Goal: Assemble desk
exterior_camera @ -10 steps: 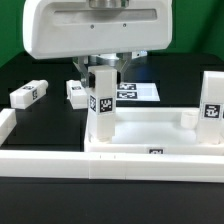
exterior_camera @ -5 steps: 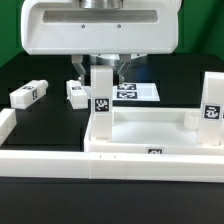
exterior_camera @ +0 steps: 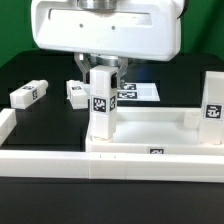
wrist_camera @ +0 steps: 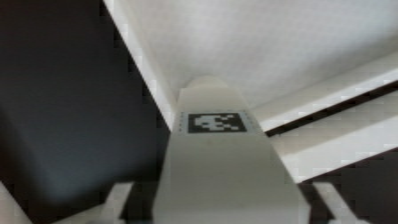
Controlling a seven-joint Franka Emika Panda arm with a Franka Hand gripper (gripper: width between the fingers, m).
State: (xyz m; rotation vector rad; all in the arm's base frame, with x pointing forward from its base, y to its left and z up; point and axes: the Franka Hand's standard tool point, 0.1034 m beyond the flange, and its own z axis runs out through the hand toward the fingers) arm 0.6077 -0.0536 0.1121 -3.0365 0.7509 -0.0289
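exterior view: the black desk carries the white tray-like top, which lies flat with its raised rim up, just behind the long white border rails that run along the front and along the exterior view's left.

the robot's broad white hand housing hangs low over the top's corner on the exterior view's left and blocks much of the desk behind it. its dark fingers are closed on the upper end of the gripped leg, one on each side. that leg stands upright in this corner with its tag facing the camera. its foot is hidden behind the rim, so i cannot tell whether it sits in a socket.

the second upright leg stands at the top's corner on the exterior view's right, also showing a tag. inside the rim, the tray-like top holds nothing but these two and a short white round post.

two more legs lie on their sides on the desk, well apart from the top: the far loose leg toward the exterior view's left, and the near loose leg just beside the fingers. the marker board lies flat behind the top, partly covered by the hand and the gripped leg.

count: four legs, two upright and two lying; one top; one marker board.

wrist view: the gripped leg runs away from the camera with its tag at the far end. the fingers flank it closely. past it are the white top and the dark desk.
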